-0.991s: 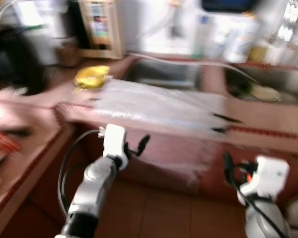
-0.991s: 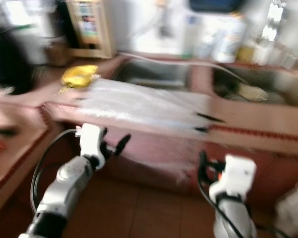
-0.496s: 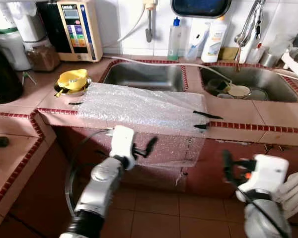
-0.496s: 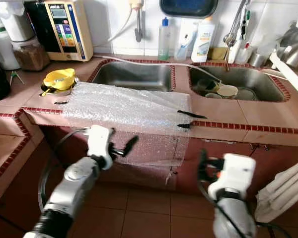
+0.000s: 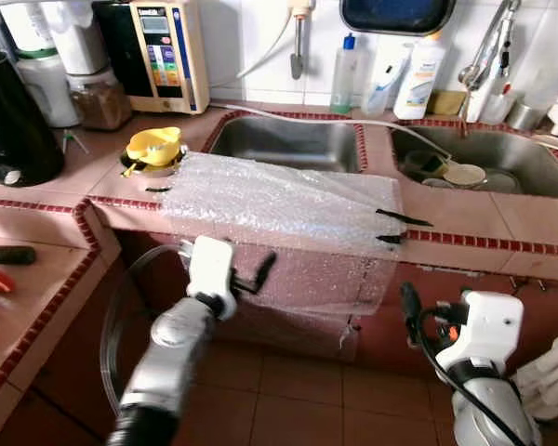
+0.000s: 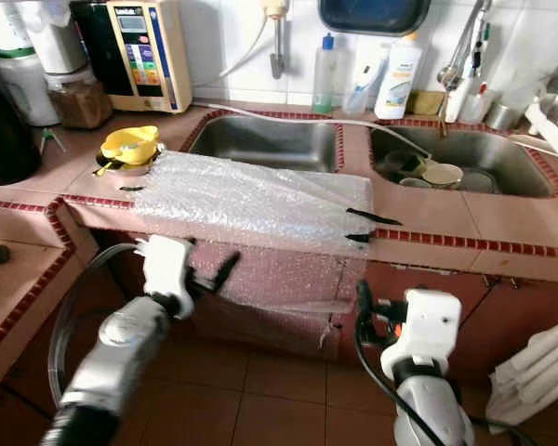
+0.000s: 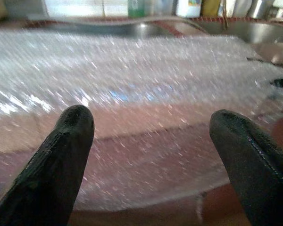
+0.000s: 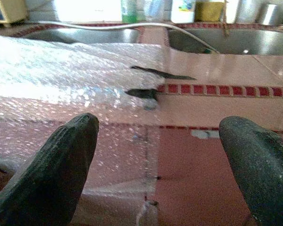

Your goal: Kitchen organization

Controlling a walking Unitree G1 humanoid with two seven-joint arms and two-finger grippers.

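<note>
Two grippers hang in front of the counter (image 5: 502, 218), holding nothing: left gripper (image 7: 151, 136) with fingers (image 7: 68, 141) spread wide, right gripper (image 8: 160, 150) likewise spread. Bubble wrap (image 5: 279, 200) lies across the counter's front edge before the left sink (image 5: 288, 144), taped at its right corner and drooping over the cabinet face. Judging from this, the grippers are hovering, not closing in on the wrap; best to pinch its hanging lower edge with both grippers and lift evenly, so the tape peels rather than tears. Bottle labels are too small to read.
</note>
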